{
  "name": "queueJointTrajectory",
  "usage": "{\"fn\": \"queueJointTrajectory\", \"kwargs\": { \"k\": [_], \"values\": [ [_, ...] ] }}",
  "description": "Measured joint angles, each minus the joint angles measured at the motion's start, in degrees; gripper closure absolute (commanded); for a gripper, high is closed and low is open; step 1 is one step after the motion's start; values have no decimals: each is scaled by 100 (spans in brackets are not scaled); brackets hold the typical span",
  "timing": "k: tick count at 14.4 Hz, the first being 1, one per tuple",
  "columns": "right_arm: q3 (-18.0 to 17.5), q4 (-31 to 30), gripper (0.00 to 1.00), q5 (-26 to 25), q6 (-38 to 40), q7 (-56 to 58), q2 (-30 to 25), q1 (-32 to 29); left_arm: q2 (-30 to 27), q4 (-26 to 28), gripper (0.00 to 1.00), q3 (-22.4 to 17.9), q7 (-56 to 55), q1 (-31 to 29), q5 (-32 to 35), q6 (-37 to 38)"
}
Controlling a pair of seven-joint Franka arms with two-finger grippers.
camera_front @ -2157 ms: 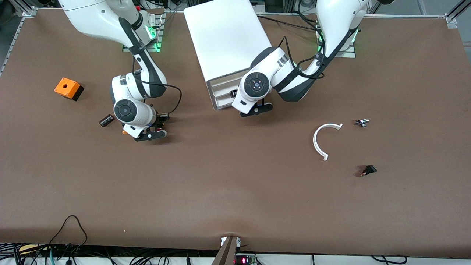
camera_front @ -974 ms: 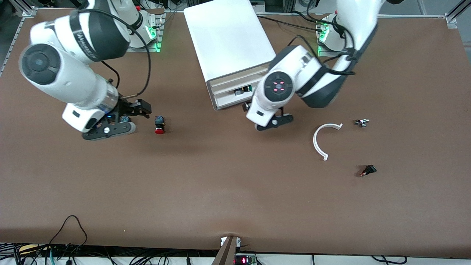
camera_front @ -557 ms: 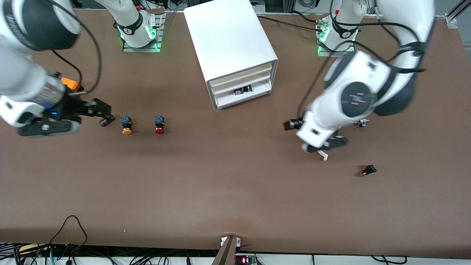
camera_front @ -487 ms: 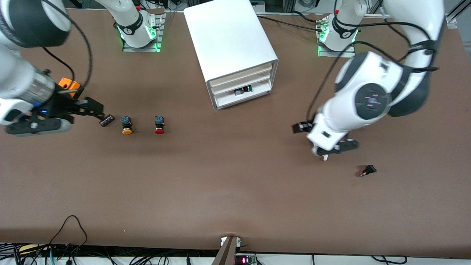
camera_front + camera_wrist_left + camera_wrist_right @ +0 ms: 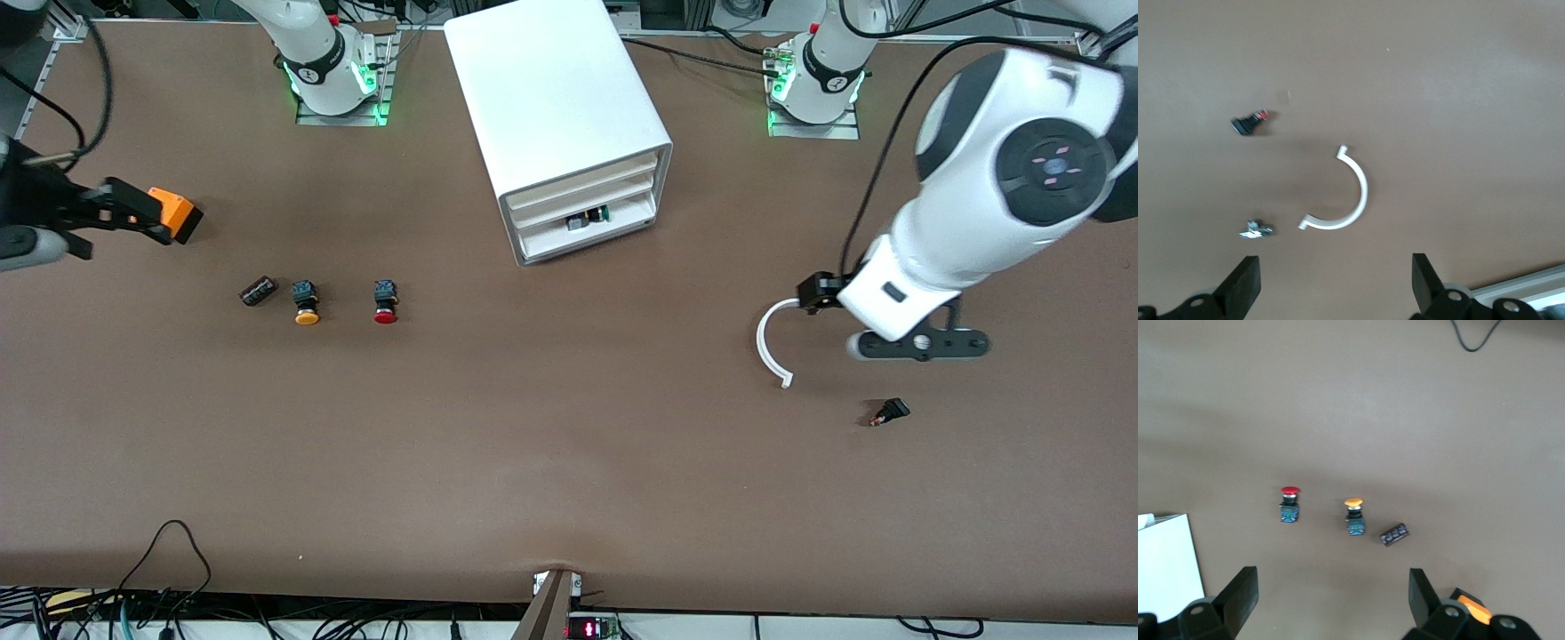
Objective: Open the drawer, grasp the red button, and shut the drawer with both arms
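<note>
The white cabinet (image 5: 556,107) stands between the two arm bases, and its middle drawer (image 5: 582,197) sits pushed in, level with the other two. The red-capped button (image 5: 385,302) lies on the table toward the right arm's end, also seen in the right wrist view as the button (image 5: 1290,505). My right gripper (image 5: 22,244) hangs open and empty high over the table's end by the orange box; the right gripper (image 5: 1331,597) is far from the button. My left gripper (image 5: 920,345) is open and empty over the table beside a white half ring, shown in its wrist view as the left gripper (image 5: 1335,290).
A yellow-capped button (image 5: 307,303) and a small black part (image 5: 258,291) lie beside the red one. An orange box (image 5: 173,213) sits near the right gripper. The white half ring (image 5: 772,342), a small black part (image 5: 889,412) and a metal piece (image 5: 1257,230) lie toward the left arm's end.
Both arms have risen and swung outward: the right gripper away from the buttons toward its table end, the left gripper away from the cabinet front to over the half ring. The red button stays put.
</note>
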State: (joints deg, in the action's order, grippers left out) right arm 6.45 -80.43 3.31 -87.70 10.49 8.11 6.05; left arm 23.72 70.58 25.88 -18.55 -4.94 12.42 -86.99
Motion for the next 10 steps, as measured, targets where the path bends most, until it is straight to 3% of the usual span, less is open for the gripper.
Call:
{"fn": "queueJointTrajectory", "kwargs": {
  "k": [3,5,8,10],
  "values": [
    [191,1,0,-1,12,358,38,-80,-478,260,0,-1148,881,297,-636,16],
    [234,1,0,-1,14,580,55,-197,-979,830,0,-1851,1396,532,-956,-214],
    [235,1,0,-156,71,904,55,-256,-1854,2038,0,-2515,1672,804,-1159,-882],
    [216,2,0,-279,72,987,54,-252,-2361,2762,0,-2680,1685,866,-1172,-1055]
  ]
}}
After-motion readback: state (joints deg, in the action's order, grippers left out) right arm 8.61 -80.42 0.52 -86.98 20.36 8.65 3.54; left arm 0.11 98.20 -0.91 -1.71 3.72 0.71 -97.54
